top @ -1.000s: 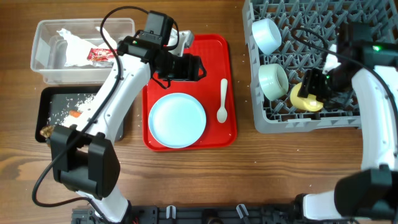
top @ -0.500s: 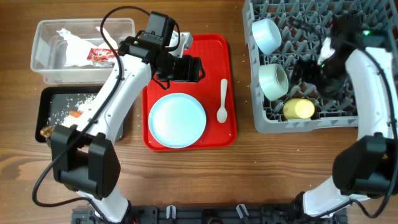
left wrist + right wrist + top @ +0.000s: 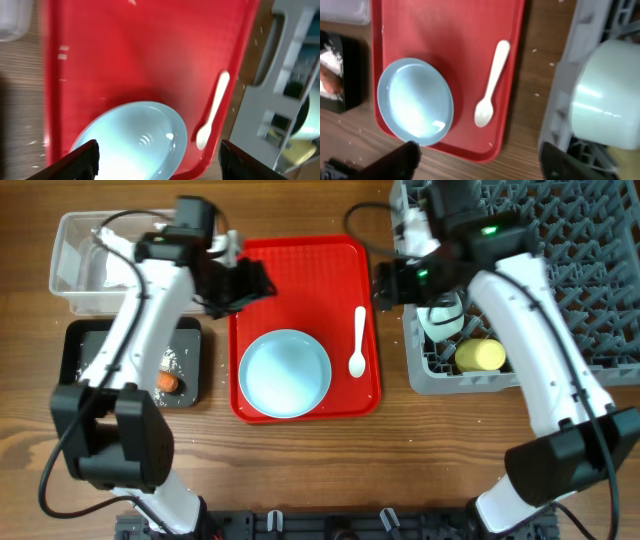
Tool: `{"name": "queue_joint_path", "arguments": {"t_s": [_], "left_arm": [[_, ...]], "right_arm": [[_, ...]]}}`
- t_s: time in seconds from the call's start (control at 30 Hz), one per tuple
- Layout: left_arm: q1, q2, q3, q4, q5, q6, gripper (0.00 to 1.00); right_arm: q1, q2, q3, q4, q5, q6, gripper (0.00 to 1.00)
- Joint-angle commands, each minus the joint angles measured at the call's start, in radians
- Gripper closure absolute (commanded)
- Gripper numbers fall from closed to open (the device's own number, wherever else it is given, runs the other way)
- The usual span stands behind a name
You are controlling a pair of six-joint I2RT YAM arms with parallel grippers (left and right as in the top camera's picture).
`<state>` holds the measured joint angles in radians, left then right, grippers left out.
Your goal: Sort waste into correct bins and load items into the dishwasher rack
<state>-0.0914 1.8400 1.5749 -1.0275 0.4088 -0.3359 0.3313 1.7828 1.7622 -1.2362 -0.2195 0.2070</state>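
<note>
Plate, spoon in all views; left tool, right tool gaping empty, clearest from wrists.

Both our arms lean in toward the middle, jaws wide.
Our left arm runs from its base at the near left up to the far side and turns right at the wrist, with the left gripper spread and empty (the wrist view shows its dark fingertips only at the lower corners). Our right arm stretches away and leftward, and the right gripper is likewise parted and empty, its fingertips well apart.
</note>
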Motion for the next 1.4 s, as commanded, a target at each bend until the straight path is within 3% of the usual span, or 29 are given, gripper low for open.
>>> {"name": "queue_joint_path", "arguments": {"t_s": [0.0, 0.13, 0.4, 0.5, 0.57, 0.63, 0.7, 0.8, 0.97, 1.13, 1.23, 1.37], "left_arm": [[0.069, -0.011, 0.003, -0.022, 0.012, -0.039, 0.21], [0.116, -0.011, 0.003, -0.026, 0.006, -0.039, 0.19], [0.113, -0.011, 0.003, -0.04, -0.052, -0.039, 0.18], [0.113, -0.011, 0.003, -0.039, -0.071, -0.039, 0.06], [0.113, -0.011, 0.003, -0.04, -0.07, -0.039, 0.0], [0.113, -0.011, 0.003, -0.04, -0.07, -0.039, 0.0], [0.113, -0.011, 0.003, -0.04, -0.07, -0.039, 0.0], [0.113, -0.011, 0.003, -0.04, -0.07, -0.039, 0.0], [0.113, -0.011, 0.003, -0.04, -0.07, -0.039, 0.0], [0.113, -0.011, 0.003, -0.04, -0.07, -0.039, 0.0], [0.113, -0.011, 0.003, -0.04, -0.07, -0.039, 0.0], [0.113, -0.011, 0.003, -0.04, -0.07, -0.039, 0.0]], "right_arm": [[0.078, 0.016, -0.15, 0.127, 0.097, 0.092, 0.45], [0.133, 0.11, -0.294, 0.339, 0.118, 0.062, 0.46], [0.136, 0.364, -0.298, 0.372, 0.119, 0.043, 0.45], [0.136, 0.387, -0.298, 0.376, 0.123, 0.029, 0.46], [0.136, 0.393, -0.298, 0.387, 0.142, 0.029, 0.71], [0.136, 0.393, -0.298, 0.387, 0.153, 0.029, 0.85], [0.136, 0.393, -0.298, 0.387, 0.153, 0.029, 0.95], [0.133, 0.385, -0.274, 0.36, 0.143, 0.031, 0.96], [0.127, 0.229, -0.191, 0.295, 0.08, 0.029, 0.96], [0.085, -0.065, -0.172, 0.243, 0.104, 0.028, 0.96], [-0.023, -0.219, -0.172, 0.167, 0.202, 0.031, 0.96], [-0.282, -0.304, -0.173, 0.043, 0.29, 0.031, 0.96]]}}
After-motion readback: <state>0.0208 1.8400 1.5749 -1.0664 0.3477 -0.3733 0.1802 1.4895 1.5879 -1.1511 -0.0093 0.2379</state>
